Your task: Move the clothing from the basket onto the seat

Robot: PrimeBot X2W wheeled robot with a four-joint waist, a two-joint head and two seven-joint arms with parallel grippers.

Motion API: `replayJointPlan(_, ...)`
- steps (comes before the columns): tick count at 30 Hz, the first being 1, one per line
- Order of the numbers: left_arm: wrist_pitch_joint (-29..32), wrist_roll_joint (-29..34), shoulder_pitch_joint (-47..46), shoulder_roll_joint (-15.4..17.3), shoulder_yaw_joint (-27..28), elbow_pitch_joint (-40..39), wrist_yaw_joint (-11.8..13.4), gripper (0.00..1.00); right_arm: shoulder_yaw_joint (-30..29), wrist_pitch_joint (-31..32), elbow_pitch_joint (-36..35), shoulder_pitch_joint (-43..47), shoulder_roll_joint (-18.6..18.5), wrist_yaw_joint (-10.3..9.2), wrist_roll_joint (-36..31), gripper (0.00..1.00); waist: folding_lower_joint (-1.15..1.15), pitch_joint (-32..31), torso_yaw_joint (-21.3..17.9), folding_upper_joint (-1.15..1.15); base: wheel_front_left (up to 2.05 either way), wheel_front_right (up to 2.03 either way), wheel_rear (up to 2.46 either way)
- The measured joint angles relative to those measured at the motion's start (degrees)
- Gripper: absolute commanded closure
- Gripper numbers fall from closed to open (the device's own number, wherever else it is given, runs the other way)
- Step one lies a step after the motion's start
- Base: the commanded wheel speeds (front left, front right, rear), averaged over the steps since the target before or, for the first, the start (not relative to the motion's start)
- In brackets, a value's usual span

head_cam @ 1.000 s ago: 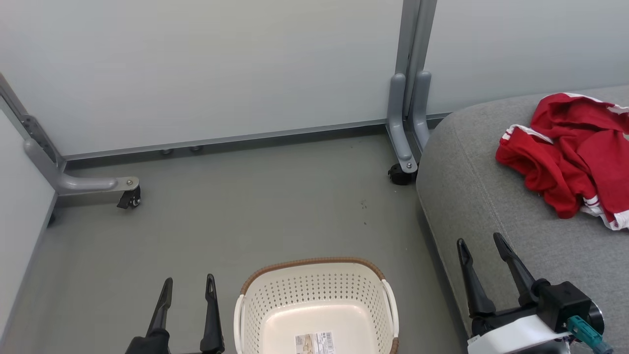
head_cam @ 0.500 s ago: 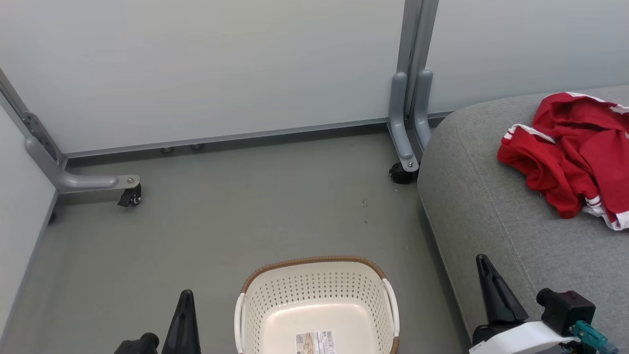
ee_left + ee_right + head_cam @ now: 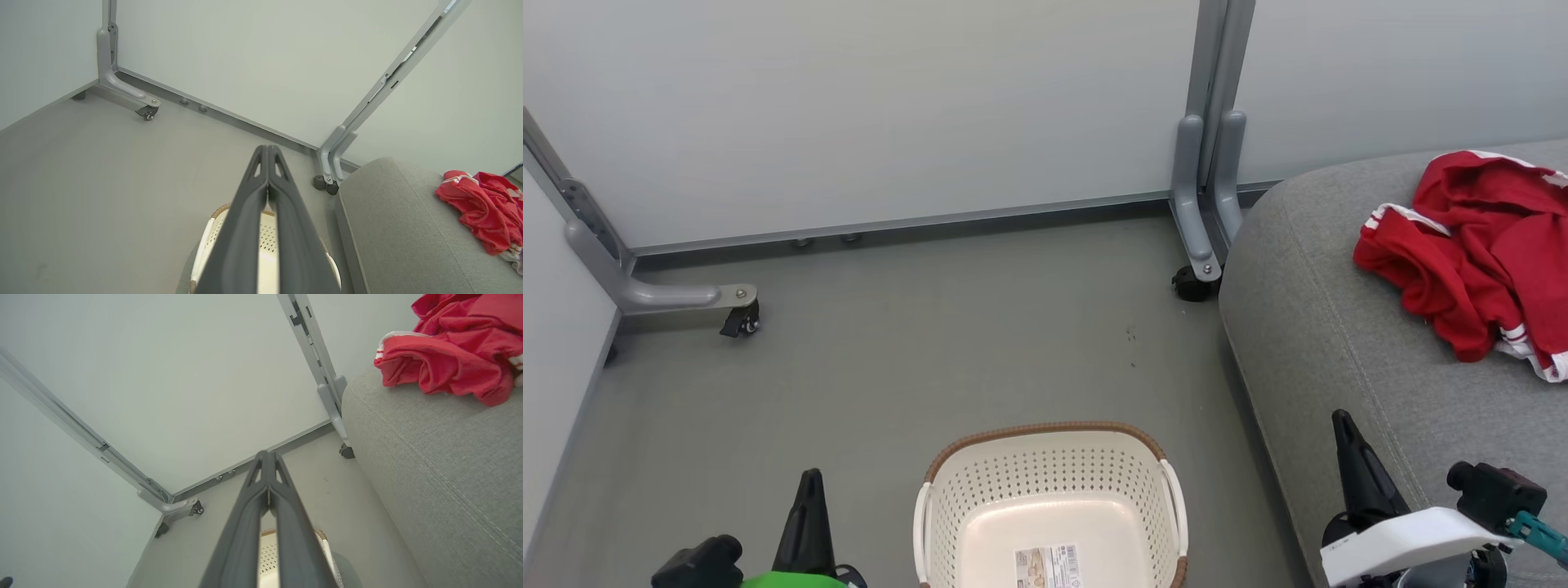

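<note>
Left tool [image 3: 809, 478], right tool [image 3: 1340, 418] newly closed

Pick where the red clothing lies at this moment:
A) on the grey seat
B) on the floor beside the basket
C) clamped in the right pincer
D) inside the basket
A: the clothing lies heaped on the seat, while the basket has just a paper label on its bottom.
</note>
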Motion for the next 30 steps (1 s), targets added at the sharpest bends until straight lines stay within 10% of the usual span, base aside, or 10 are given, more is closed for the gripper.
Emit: replayJointPlan(30, 5.48, -24.41, -5.04, 0.64, 4.25, 2.34, -3.78, 1.00, -3.04, 5.63, 2.60, -4.20, -0.08, -0.01, 24.34, 1.00, 0.00, 1.08, 0.62, 0.00, 0.00, 0.00, 0.00)
